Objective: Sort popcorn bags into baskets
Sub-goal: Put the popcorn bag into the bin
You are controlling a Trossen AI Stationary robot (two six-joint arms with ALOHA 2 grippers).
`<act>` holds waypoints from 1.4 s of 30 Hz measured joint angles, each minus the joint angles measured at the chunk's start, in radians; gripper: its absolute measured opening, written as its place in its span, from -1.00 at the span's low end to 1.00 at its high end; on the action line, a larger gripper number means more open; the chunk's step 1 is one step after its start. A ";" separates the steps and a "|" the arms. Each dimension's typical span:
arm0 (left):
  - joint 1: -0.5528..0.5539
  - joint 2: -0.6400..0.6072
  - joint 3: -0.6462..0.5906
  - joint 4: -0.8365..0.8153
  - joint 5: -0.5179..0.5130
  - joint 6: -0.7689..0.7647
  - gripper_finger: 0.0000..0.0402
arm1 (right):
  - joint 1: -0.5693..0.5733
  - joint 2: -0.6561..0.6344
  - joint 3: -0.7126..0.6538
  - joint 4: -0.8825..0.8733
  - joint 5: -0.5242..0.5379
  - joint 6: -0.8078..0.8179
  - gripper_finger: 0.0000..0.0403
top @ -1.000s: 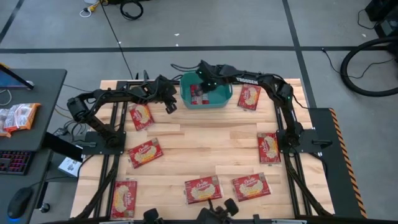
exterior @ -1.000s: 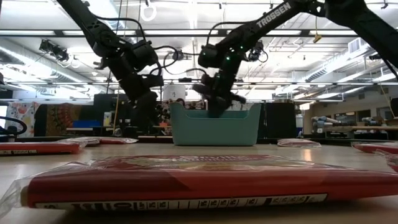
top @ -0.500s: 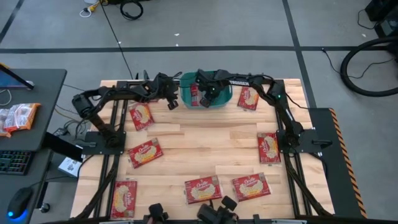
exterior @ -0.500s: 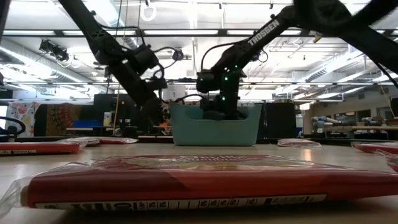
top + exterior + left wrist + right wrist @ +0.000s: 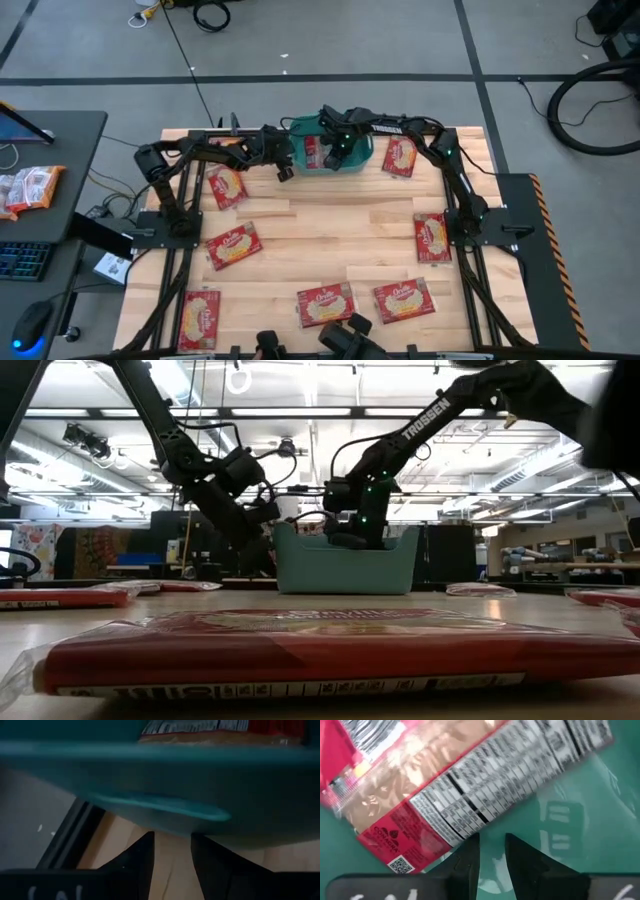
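Right gripper [image 5: 491,851]: we are seeing its fingers slightly parted and pinching nothing, hanging inside the teal basket [image 5: 365,158] over a popcorn bag [image 5: 470,790], red with a clear panel and printed label, lying on the basket's floor. Left gripper [image 5: 172,855]: fingers spread, empty, sitting just outside the basket's wall. The basket's rim is hiding most of the bag from there. Eight bags are lying spread across the table [image 5: 330,220], outside the basket.
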 joint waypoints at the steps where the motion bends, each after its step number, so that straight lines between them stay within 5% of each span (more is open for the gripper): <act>1: -0.001 0.000 0.000 0.014 0.002 -0.001 -0.32 | 0.001 -0.006 -0.001 0.007 0.000 -0.021 -0.52; 7: -0.006 -0.001 0.004 0.064 0.076 -0.009 -0.32 | 0.007 -0.044 -0.004 0.037 0.004 -0.114 -0.52; 15: 0.002 -0.045 0.006 -0.068 -0.133 0.014 -0.32 | -0.004 -0.183 -0.001 -0.073 0.079 -0.173 -0.52; 23: 0.029 -0.107 0.007 -0.097 -0.160 -0.044 -0.32 | -0.063 -0.256 0.001 -0.112 0.121 -0.279 -0.52; 37: -0.056 0.017 0.005 -0.001 -0.034 -0.080 -0.32 | -0.038 -0.026 -0.029 -0.118 0.179 -0.430 -0.52; 42: -0.109 0.046 0.005 0.025 -0.055 -0.093 -0.32 | -0.008 0.004 -0.027 -0.111 0.116 -0.451 -0.52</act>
